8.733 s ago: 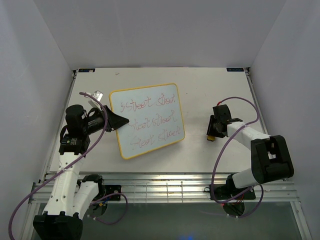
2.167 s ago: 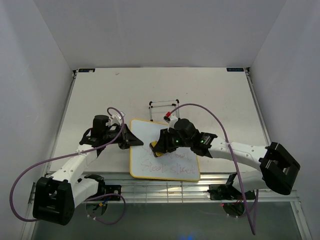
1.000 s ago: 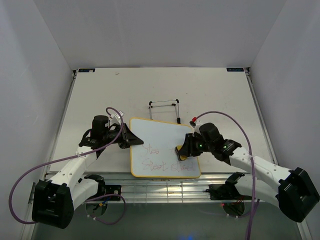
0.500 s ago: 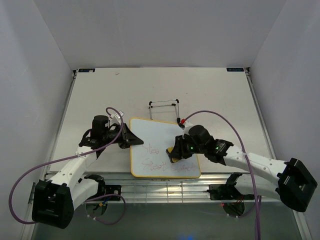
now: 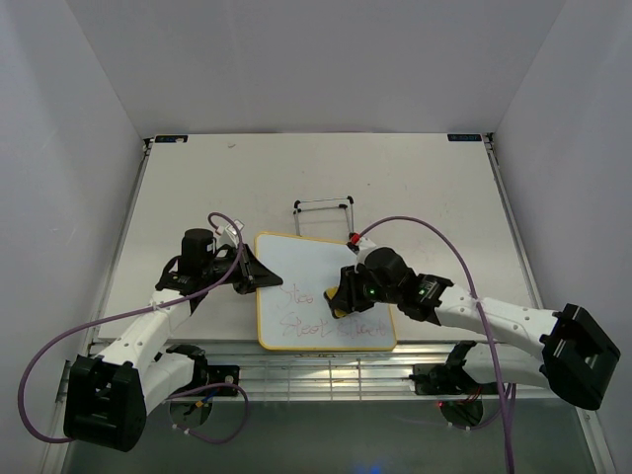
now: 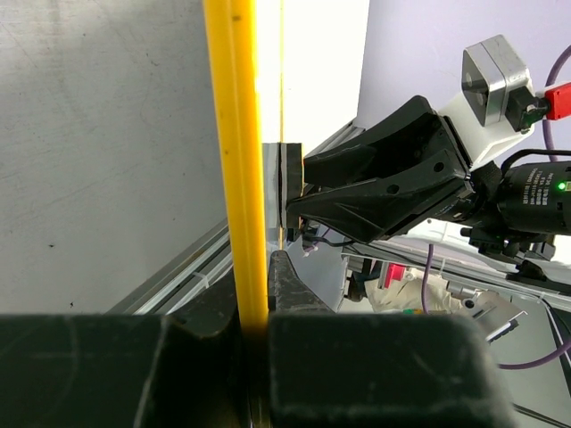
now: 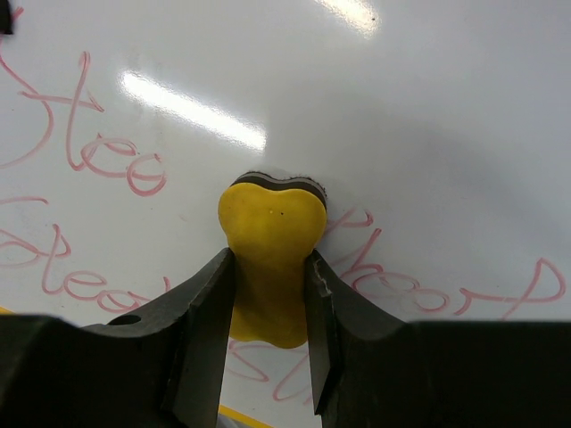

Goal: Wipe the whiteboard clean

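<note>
The whiteboard (image 5: 308, 267), white with a thin yellow frame, lies near the table's front edge. Its upper part is wiped white; red writing (image 5: 296, 295) stays on the lower left and bottom rows. My left gripper (image 5: 255, 274) is shut on the board's left edge; the yellow frame (image 6: 234, 178) runs between its jaws. My right gripper (image 5: 341, 301) is shut on the yellow eraser (image 7: 270, 234), whose dark pad presses on the board (image 7: 428, 116) amid the red writing (image 7: 98, 156). The eraser also shows in the top view (image 5: 337, 305).
A thin wire easel stand (image 5: 324, 203) lies on the table just behind the board. The table's metal front rail (image 5: 326, 357) runs just below the board. Purple cables loop from both arms.
My right gripper has swept the eraser leftward across the board's middle over the last second, but the writing on the lower right is still there. The left gripper has held still over that second.
</note>
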